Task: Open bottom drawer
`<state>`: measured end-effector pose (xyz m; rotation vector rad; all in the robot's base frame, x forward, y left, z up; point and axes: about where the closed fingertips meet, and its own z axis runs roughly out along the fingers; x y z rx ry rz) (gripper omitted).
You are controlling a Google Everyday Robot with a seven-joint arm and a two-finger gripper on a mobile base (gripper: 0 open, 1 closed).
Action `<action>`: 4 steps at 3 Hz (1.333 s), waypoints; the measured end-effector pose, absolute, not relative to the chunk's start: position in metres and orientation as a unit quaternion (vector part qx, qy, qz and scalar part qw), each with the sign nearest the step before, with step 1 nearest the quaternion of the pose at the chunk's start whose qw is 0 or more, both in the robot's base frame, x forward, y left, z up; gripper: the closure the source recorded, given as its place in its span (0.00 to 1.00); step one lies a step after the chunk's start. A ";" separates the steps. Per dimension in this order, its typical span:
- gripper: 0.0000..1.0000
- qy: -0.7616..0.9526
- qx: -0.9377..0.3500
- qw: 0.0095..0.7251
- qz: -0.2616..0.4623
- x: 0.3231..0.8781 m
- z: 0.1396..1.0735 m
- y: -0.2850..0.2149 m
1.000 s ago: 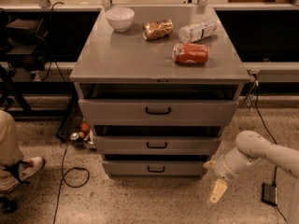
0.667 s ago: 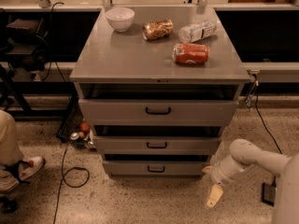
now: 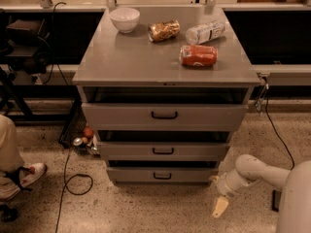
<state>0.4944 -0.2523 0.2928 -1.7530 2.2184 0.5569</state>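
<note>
The bottom drawer is the lowest of three grey drawers in the metal cabinet, with a narrow front and a small black bar handle. Its front sits slightly back from the middle drawer above. My gripper hangs low at the cabinet's lower right corner, just off the right end of the bottom drawer, pointing down at the floor. It does not touch the handle. My white arm reaches in from the right edge.
The top drawer is taller. On the cabinet top stand a white bowl, a brown-gold can, a clear bottle and a red can. A person's leg and shoe, cables and small items lie at the left.
My arm and gripper have moved mainly down. The drawers have not moved.
</note>
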 end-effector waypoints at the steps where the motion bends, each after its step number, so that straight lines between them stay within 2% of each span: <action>1: 0.00 0.726 -0.649 0.158 0.162 0.505 0.272 -0.245; 3: 0.00 0.622 -0.737 0.246 0.092 0.534 0.262 -0.224; 4: 0.00 0.619 -0.739 0.250 0.089 0.536 0.260 -0.224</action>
